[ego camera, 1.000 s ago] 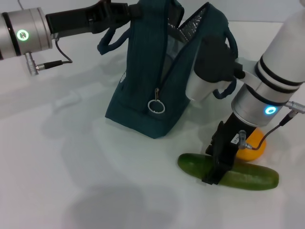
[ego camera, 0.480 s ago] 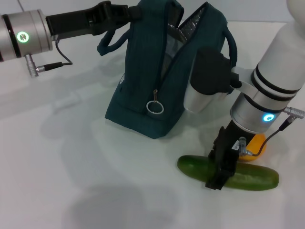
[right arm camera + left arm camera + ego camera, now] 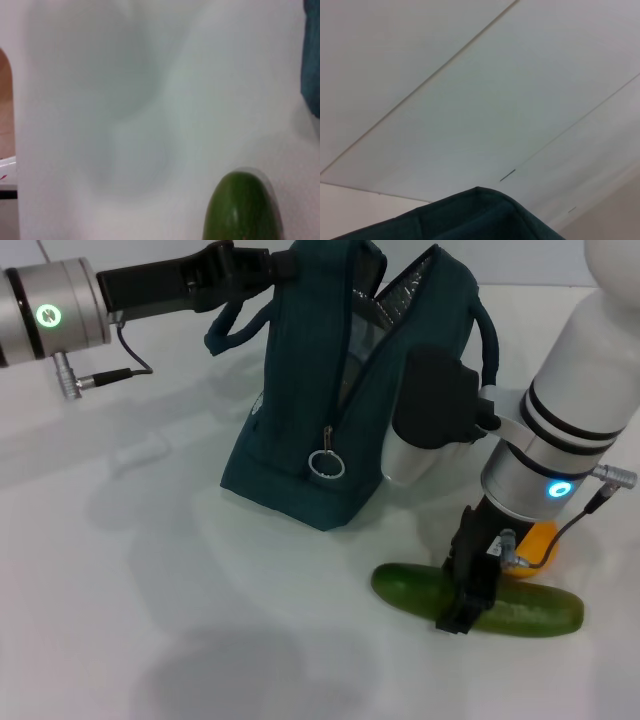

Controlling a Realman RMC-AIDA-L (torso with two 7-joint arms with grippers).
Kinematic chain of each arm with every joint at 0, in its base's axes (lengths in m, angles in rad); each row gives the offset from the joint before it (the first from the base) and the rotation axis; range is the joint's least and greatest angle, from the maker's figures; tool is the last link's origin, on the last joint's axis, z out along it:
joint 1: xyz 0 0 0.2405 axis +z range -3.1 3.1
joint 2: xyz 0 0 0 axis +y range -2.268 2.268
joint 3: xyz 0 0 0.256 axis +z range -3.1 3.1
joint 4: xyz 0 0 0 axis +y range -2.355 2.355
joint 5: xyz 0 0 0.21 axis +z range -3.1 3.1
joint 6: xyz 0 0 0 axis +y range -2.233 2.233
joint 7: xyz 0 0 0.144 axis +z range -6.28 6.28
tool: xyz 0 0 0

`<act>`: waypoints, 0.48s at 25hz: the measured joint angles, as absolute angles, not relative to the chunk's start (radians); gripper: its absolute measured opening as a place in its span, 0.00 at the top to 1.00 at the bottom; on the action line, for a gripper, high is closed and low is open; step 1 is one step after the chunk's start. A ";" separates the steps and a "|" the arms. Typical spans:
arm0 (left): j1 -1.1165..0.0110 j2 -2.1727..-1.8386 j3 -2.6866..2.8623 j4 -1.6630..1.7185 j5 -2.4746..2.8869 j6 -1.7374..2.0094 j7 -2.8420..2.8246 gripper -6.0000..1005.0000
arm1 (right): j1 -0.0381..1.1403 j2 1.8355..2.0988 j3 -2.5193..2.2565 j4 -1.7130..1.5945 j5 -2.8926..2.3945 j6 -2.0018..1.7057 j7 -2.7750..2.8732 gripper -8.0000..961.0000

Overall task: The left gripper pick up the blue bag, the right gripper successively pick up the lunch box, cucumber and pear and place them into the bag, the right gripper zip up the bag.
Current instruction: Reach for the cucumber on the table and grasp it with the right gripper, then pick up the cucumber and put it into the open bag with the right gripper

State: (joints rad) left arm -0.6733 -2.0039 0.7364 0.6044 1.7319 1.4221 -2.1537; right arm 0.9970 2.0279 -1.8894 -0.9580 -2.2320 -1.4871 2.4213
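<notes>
The blue bag [image 3: 300, 410] stands upright on the white table, its top open and its silver lining showing. My left gripper [image 3: 255, 265] is shut on the bag's top edge at the upper left; a dark rim of the bag [image 3: 480, 215] fills the left wrist view's lower edge. The green cucumber [image 3: 520, 608] lies flat at the front right, and its rounded end [image 3: 242, 210] shows in the right wrist view. My right gripper [image 3: 462, 600] is down across the cucumber's middle. The orange-yellow pear [image 3: 538, 543] sits just behind it. The lunch box is out of view.
A metal zipper ring [image 3: 327, 465] hangs on the bag's front face. The bag's loop handles [image 3: 232, 325] droop at both sides. The white table [image 3: 150, 590] stretches bare at the front left. The left arm's cable [image 3: 100, 375] hangs near its wrist.
My right gripper has come down a little lower over the cucumber. The bag and my left arm have stayed in place.
</notes>
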 joint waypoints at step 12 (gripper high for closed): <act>-0.668 -2.002 0.736 0.604 1.732 1.428 -2.156 0.93 | 0.952 2.019 -1.608 -0.926 -2.232 -1.545 2.427 0.34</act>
State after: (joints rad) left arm -0.6684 -2.0020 0.7363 0.6044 1.7315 1.4285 -2.1559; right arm 0.9520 2.0187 -1.6083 -0.9255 -2.2316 -1.5453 2.4266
